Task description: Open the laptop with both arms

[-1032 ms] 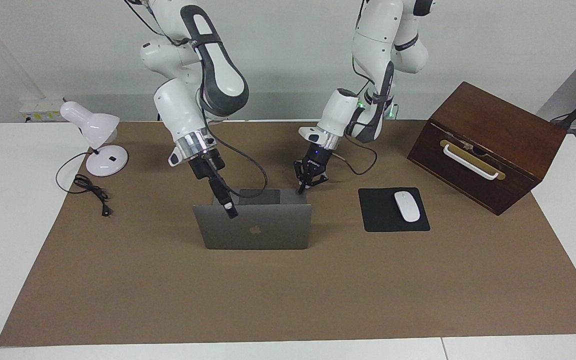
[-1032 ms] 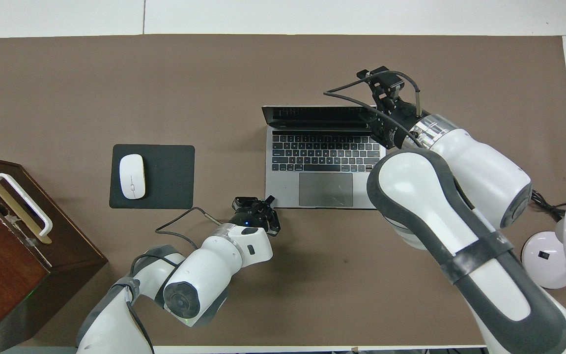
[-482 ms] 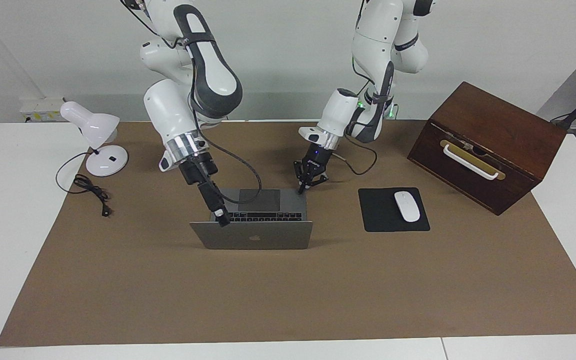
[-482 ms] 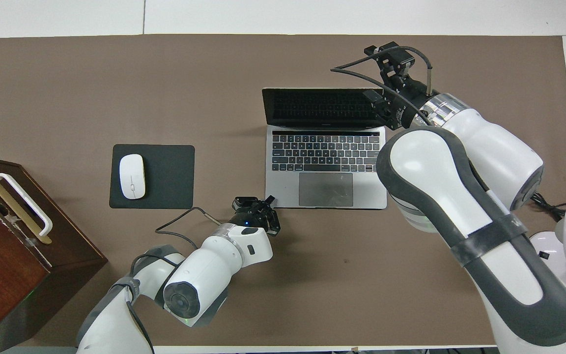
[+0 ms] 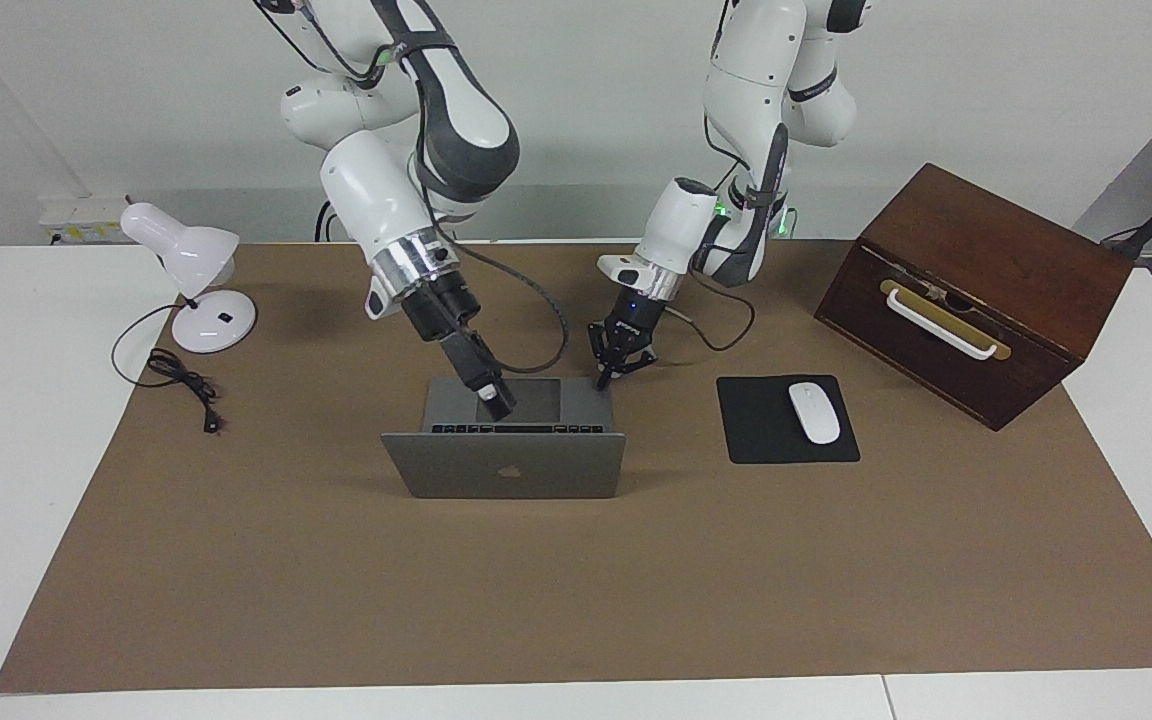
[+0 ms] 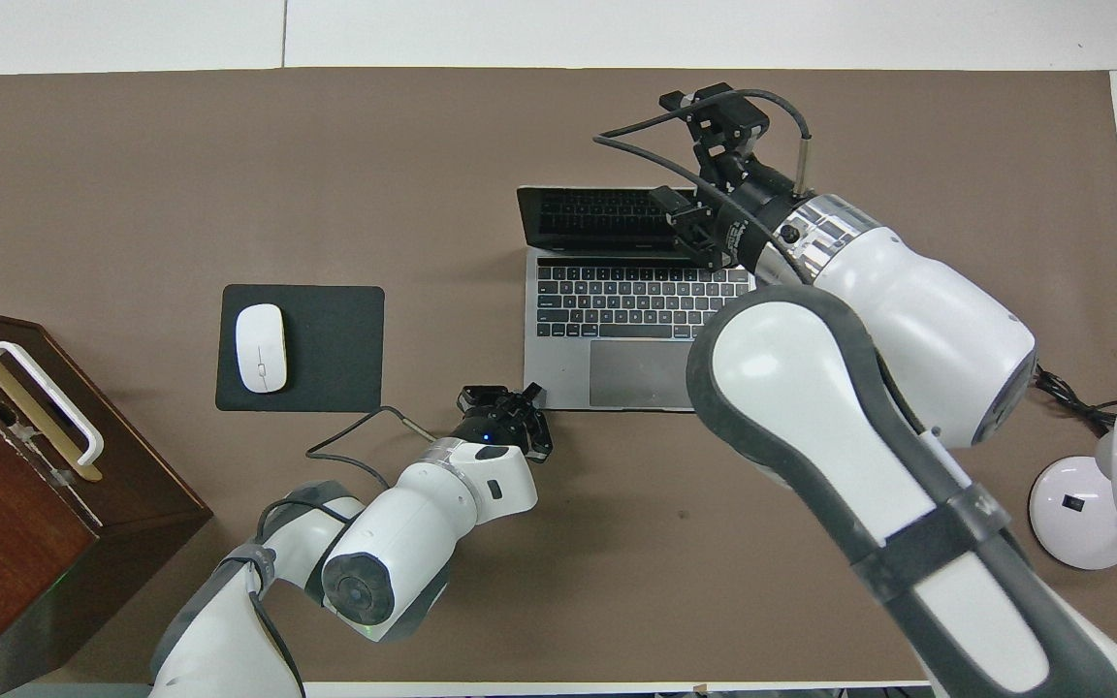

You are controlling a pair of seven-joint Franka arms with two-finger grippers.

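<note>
**Two arms at an open laptop**

One laptop (image 5: pixel 504 465) stands open in the middle of the brown mat (image 5: pixel 576 600), its lid raised with the logo facing away from the robots and the keyboard and trackpad bare.

The left gripper (image 5: pixel 602 380) is down at the corner of the laptop's base nearest the robots on the left arm's side, its fingertips closed together with nothing between them. The right gripper (image 5: pixel 499 403) hangs high up by the laptop's lid; I cannot tell whether its fingers are apart or together.

Toward the left arm's end lie a black mouse pad (image 5: pixel 786 435) with a white mouse (image 5: pixel 814 412) on it, then a wooden box (image 5: pixel 976 290). A white desk lamp (image 5: pixel 191 285) sits toward the right arm's end.
</note>
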